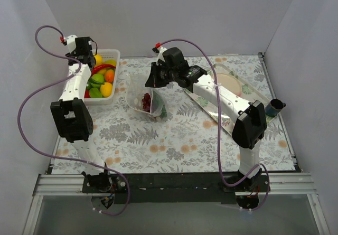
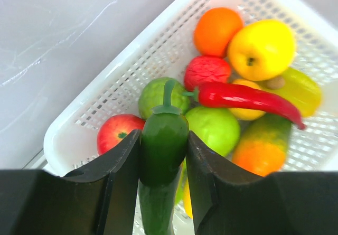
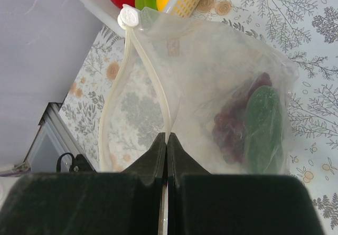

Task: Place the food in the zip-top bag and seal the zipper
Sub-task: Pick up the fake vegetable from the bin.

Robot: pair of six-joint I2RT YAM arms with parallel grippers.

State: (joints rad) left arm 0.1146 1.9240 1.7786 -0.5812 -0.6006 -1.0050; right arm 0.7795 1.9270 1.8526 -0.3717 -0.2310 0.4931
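Observation:
My left gripper [image 1: 87, 53] hangs over the white basket [image 1: 112, 99] at the far left. It is shut on a dark green pepper [image 2: 163, 140] with a stem, held just above the other food. An orange [image 2: 216, 30], a yellow apple [image 2: 261, 47], a red chili [image 2: 248, 97] and a red apple [image 2: 117, 132] lie in the basket [image 2: 105, 87]. My right gripper [image 3: 167, 137] is shut on the zipper strip [image 3: 153, 76] and holds the bag [image 3: 211, 60] mouth open. Purple grapes [image 3: 232, 124] and a green cucumber [image 3: 262, 127] lie inside the bag [image 1: 138, 95].
A shiny tray [image 1: 211, 111] with a beige plate [image 1: 229, 84] lies at the right under my right arm. A dark cup [image 1: 274, 107] stands by the right wall. Grey walls close in the table at the back and both sides.

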